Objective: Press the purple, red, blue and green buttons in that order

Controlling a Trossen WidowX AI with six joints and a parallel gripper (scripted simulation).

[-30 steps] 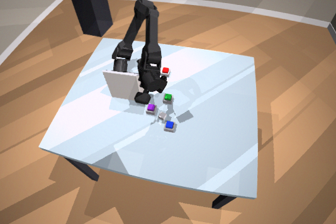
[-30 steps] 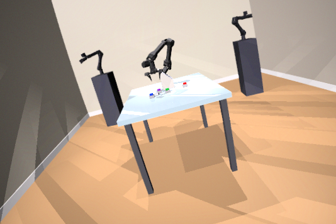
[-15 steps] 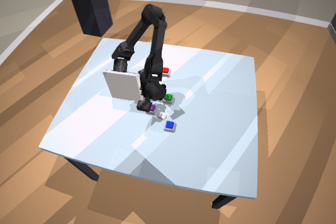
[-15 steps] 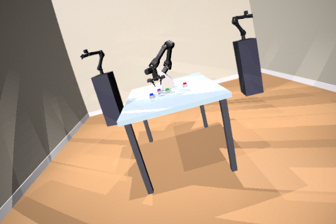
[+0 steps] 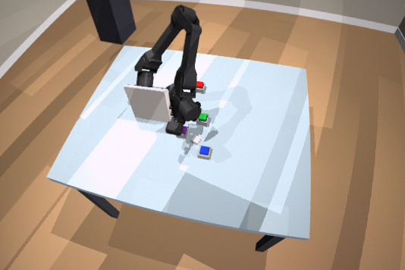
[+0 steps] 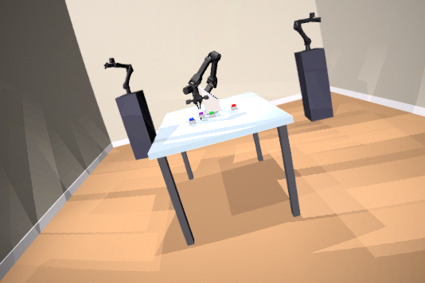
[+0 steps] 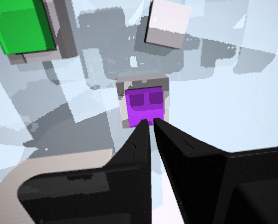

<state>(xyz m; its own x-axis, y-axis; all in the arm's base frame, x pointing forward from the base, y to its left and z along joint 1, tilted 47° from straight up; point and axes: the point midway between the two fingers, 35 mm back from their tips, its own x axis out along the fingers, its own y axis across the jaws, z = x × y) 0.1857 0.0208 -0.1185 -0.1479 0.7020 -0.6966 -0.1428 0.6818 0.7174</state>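
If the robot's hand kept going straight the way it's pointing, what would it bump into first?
Most likely the purple button. The hand is shut, holds nothing, and its tips point down at the button's near edge. The white block and green button lie off that line. How much gap remains is unclear.

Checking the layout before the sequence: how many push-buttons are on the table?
4: red farthest back, green mid-table, purple under the shut gripper, blue nearest the front.
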